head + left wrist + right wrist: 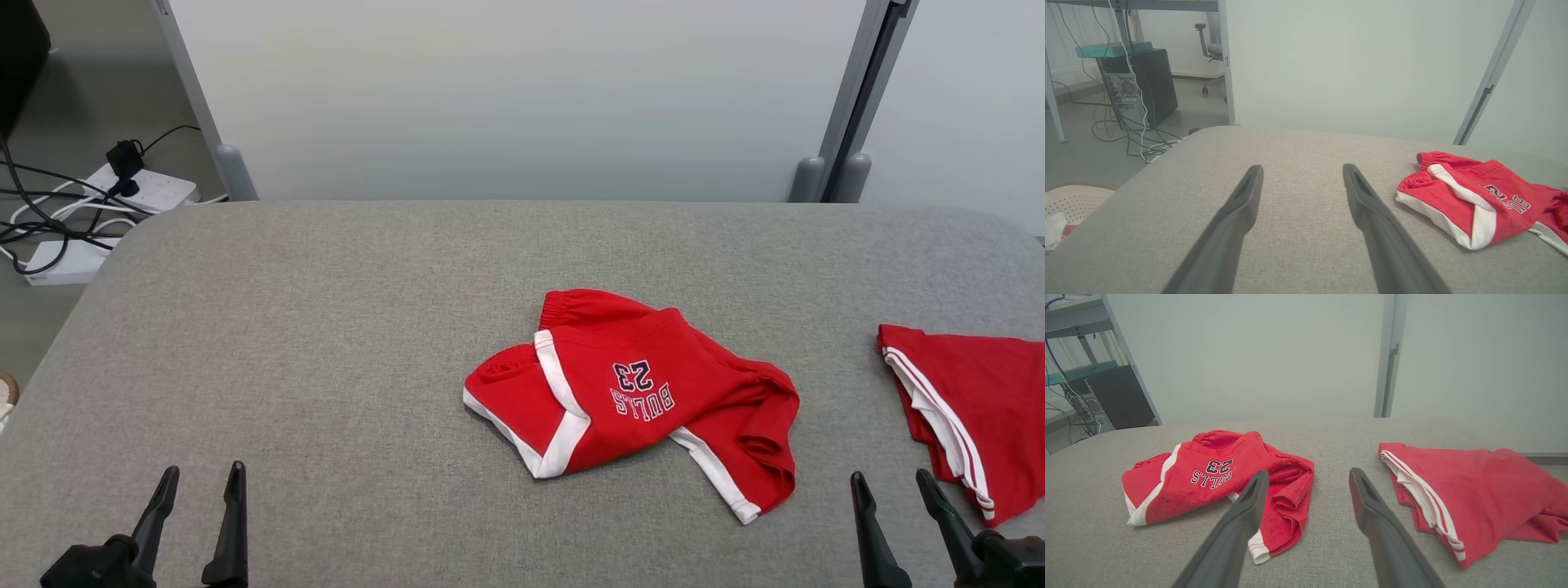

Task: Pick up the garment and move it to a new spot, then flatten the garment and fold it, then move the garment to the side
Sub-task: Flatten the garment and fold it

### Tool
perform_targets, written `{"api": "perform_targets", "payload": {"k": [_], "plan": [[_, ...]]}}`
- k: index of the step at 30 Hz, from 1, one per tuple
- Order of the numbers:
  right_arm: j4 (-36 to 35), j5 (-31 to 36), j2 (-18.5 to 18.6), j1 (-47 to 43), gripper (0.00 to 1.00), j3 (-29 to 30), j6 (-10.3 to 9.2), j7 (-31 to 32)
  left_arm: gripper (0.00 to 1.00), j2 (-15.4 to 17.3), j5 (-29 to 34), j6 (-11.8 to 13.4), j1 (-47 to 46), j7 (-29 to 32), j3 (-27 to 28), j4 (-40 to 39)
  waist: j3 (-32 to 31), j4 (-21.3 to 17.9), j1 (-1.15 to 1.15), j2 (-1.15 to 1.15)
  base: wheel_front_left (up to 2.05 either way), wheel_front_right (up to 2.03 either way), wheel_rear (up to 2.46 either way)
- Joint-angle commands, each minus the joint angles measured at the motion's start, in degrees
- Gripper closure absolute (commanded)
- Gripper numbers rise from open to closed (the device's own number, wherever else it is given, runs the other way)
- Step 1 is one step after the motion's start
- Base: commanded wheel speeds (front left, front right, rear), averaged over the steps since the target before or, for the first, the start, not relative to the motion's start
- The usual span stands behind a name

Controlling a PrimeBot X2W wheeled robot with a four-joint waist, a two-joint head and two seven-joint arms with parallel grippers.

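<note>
The red shorts (629, 392) lie crumpled a little right of the middle of the grey tabletop (326, 327), the printed leg flopped over the other and one hem trailing toward 5 o'clock. The left end effector (204, 467) and the right end effector (889, 474) hover over the near edge, each with its fingers spread apart and nothing between them. The shorts sit at about 2 o'clock from the left one and 10 o'clock from the right. The nearest trouble, I judge, is a second red garment (971, 400) at 3 o'clock of the shorts, just beside the right end effector at its 1 o'clock. It has the same colour and white trim, so a reach from that side could snag or grab the wrong cloth. The shorts are bunched in several layers, so a pinch on the heap may take two layers together and stop them opening flat, or catch one thin edge that slips out on the lift. Dragging low across the woven tabletop could also roll the folds tighter.
</note>
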State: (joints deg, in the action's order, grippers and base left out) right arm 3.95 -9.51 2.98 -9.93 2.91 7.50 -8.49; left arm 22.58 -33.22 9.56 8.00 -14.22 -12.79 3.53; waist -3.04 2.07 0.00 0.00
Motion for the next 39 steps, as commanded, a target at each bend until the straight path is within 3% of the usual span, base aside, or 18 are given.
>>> {"api": "perform_targets", "payload": {"k": [1,6,11,17,24,39], "plan": [[-1.6,0.7,1.4,2.6,0.00,-1.9,-0.01,0.4,0.00,1.1,0.8,-0.2,-3.1,-0.8,2.4,-1.3,0.0,0.2,0.00,0.00,0.00,0.00,0.00],[-0.7,0.0,2.6,5.5,0.00,-3.7,-0.01,1.4,0.00,1.0,1.1,-0.4,-4.0,-0.7,1.9,-1.3,0.5,1.1,0.00,0.00,0.00,0.00,0.00],[3.8,-1.9,5.5,14.0,0.00,-10.1,-0.01,4.3,0.00,0.5,1.6,-0.5,-5.4,-0.4,1.1,-1.4,1.2,3.1,0.00,0.00,0.00,0.00,0.00],[14.0,-4.9,8.6,25.9,0.00,-20.3,-0.01,7.3,0.00,-0.2,2.4,-2.5,-8.7,-0.3,-1.5,0.3,2.1,8.0,0.00,0.00,0.00,0.00,0.00],[27.7,-10.0,9.6,38.0,0.00,-29.4,-0.01,11.1,0.00,-1.9,3.0,-5.1,-13.4,-0.4,-4.3,3.6,4.0,14.2,0.00,0.00,0.00,0.00,0.00],[52.1,-16.9,10.6,53.1,0.00,-37.6,-0.01,13.8,0.00,-7.1,4.7,-11.0,-19.8,-0.8,-6.3,10.9,8.3,21.3,0.00,0.00,0.00,0.00,0.00]]}}
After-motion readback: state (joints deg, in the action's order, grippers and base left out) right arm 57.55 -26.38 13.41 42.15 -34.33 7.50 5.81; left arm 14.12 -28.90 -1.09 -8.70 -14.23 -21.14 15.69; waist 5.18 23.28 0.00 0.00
